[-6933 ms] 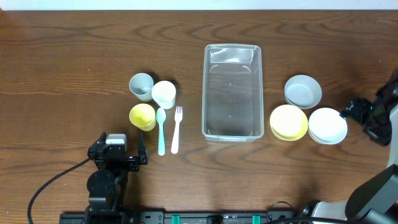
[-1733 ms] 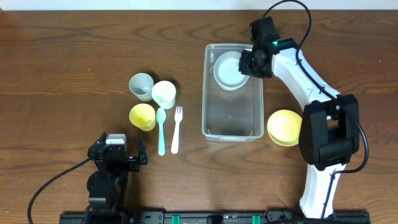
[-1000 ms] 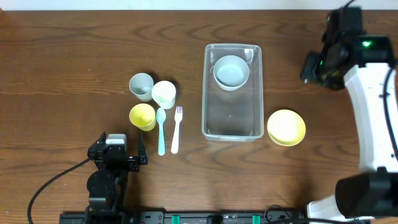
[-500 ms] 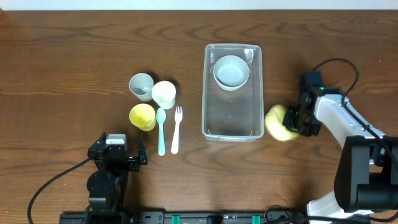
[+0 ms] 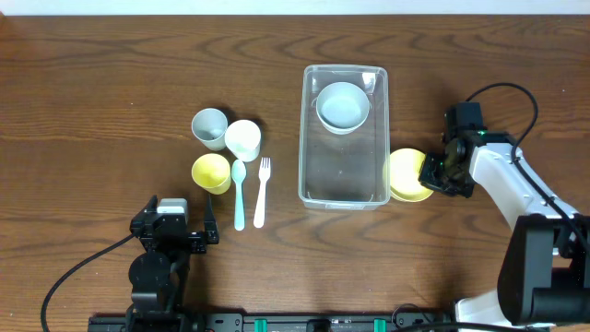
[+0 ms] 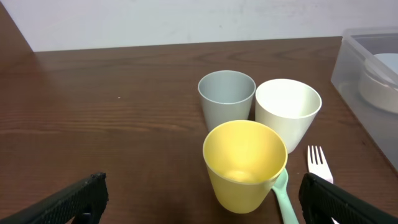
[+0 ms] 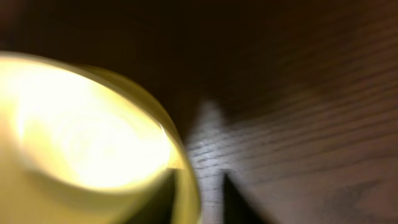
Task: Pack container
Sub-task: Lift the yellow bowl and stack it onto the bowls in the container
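The clear container (image 5: pixel 302 138) stands at mid-table with a pale bowl (image 5: pixel 342 105) in its far end. My right gripper (image 5: pixel 431 173) is slightly open around the rim of a yellow bowl (image 5: pixel 404 174), which tilts up against the container's right wall. In the blurred right wrist view that rim (image 7: pixel 186 186) runs between my two dark fingers (image 7: pixel 239 202). My left gripper (image 6: pixel 199 199) rests open near the front left, a little short of the yellow cup (image 6: pixel 245 165), with nothing between its fingers.
Left of the container stand a grey cup (image 5: pixel 209 127), a white cup (image 5: pixel 243 138) and the yellow cup (image 5: pixel 211 171). A mint spoon (image 5: pixel 239 194) and a white fork (image 5: pixel 262 189) lie beside them. The left arm's base (image 5: pixel 155 277) sits at the front edge.
My right arm came down from the far right onto the yellow bowl, put its fingers around its rim, and has shifted it left and tilted it against the container. The left arm has not moved.
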You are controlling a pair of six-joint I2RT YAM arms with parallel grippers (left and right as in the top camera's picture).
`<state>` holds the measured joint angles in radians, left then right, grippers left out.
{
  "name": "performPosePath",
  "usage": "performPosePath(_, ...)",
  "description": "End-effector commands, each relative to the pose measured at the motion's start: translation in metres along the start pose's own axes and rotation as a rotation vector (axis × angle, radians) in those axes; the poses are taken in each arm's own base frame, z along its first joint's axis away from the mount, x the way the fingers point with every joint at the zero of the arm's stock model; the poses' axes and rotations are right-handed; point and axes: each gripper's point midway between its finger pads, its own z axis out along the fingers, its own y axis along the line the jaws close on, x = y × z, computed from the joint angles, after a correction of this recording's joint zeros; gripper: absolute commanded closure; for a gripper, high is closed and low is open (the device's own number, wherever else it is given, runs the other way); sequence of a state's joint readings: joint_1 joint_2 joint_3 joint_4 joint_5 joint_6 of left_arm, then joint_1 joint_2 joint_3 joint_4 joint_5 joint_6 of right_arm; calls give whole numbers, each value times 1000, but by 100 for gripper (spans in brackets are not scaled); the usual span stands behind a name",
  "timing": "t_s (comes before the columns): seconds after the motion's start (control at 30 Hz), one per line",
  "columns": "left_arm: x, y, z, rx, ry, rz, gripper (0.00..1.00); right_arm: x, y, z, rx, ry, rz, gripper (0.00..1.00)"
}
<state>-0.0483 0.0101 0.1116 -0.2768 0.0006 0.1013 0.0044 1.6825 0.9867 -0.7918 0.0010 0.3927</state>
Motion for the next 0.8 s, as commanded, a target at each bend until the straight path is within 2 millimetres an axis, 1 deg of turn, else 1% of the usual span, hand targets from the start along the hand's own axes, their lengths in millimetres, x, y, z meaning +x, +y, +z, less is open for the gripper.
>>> performPosePath(0.0,11,-1,3,4,24,-9,2,10,-3,10,6,47,-12,55)
performPosePath(0.1,11,-1,3,4,24,-9,2,10,0,10,-12,45,-24,39)
performPosePath(0.13,11,-1,3,4,24,-9,2,9,1,10,-14,41,-24,39)
performPosePath(0.17,11,-1,3,4,24,-9,2,7,1,10,-16,35,-23,45)
performPosePath(0.2,11,-1,3,4,24,-9,2,6,1,10,-18,30,-23,71)
performPosePath(0.23,11,-1,3,4,24,-9,2,5,2,10,-19,27,-22,91)
performPosePath(0.27,12,-1,3,4,25,-9,2,4,2,10,-21,23,-20,99)
performPosePath(0.33,12,-1,3,4,25,-9,2,-1,4,5,-27,6,-18,99)
performPosePath(0.4,11,-1,3,4,24,-9,2,-13,9,-13,-44,-38,-19,99)
performPosePath(0.43,11,-1,3,4,24,-9,2,-21,13,-28,-59,-75,-20,99)
performPosePath(0.5,12,-1,3,4,25,-9,2,-39,20,-63,-92,-156,-23,99)
performPosePath(0.57,11,-1,3,4,24,-9,2,-53,28,-105,-127,-241,-30,99)
performPosePath(0.6,11,-1,3,4,24,-9,2,-59,33,-130,-145,-285,-40,99)
performPosePath(0.67,11,-1,3,4,24,-9,2,-66,45,-179,-185,-366,-62,99)
performPosePath(0.7,11,-1,3,4,24,-9,2,-67,50,-193,-200,-389,-74,99)
performPosePath(0.77,11,-1,3,4,24,-9,2,-66,72,-227,-249,-442,-121,98)
